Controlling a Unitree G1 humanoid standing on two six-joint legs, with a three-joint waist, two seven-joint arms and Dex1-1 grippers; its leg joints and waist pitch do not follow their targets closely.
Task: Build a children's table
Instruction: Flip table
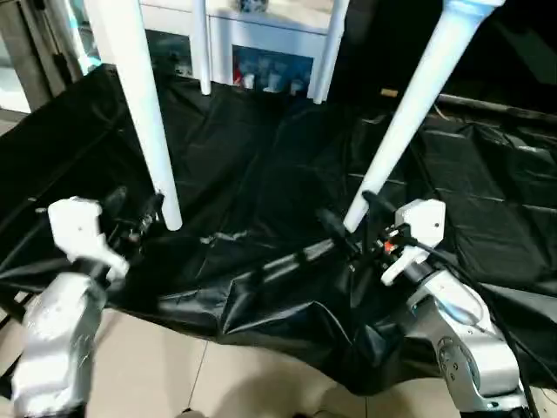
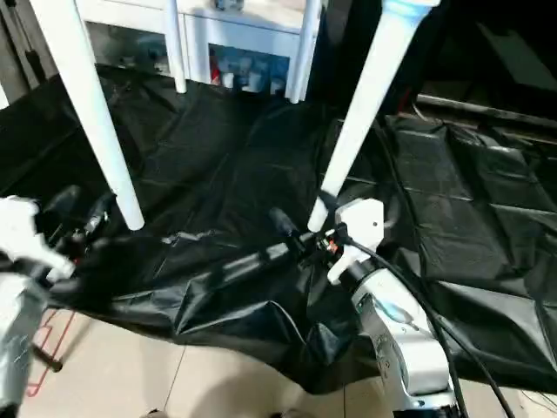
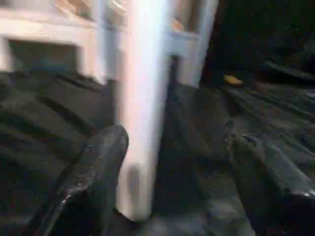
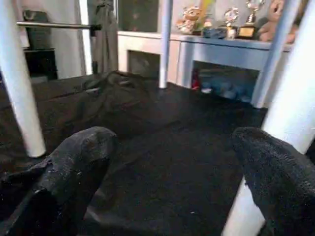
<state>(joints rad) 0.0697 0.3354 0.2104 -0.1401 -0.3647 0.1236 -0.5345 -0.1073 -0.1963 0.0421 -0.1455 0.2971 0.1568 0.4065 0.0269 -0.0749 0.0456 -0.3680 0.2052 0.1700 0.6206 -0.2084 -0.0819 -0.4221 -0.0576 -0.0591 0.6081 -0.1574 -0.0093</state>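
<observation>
Standing on a black sheet [image 1: 261, 165], the table shows 4 white legs: near left leg [image 1: 148, 113], near right leg [image 1: 409, 113], and 2 far legs [image 1: 202, 48] close to a white cabinet [image 1: 261, 35] behind. The tabletop is above the frame edge and cannot be seen.

Left gripper [image 1: 144, 218] sits at the foot of the near left leg. In the left wrist view, 1 of its fingers [image 3: 93, 172] lies just beside the leg [image 3: 142, 108], the other stands well apart on the opposite side; the fingers are spread wide around the leg and do not clamp it.

Right gripper [image 1: 348, 222] sits at the foot of the near right leg. Its fingers [image 4: 78, 167] are spread fully. In the right wrist view, 1 finger overlaps the leg [image 4: 290, 113]; contact cannot be told. Nothing is held.

The sheet lies creased over a work table above a tiled floor [image 1: 218, 374], with its folded front edge between the 2 silver forearms.
</observation>
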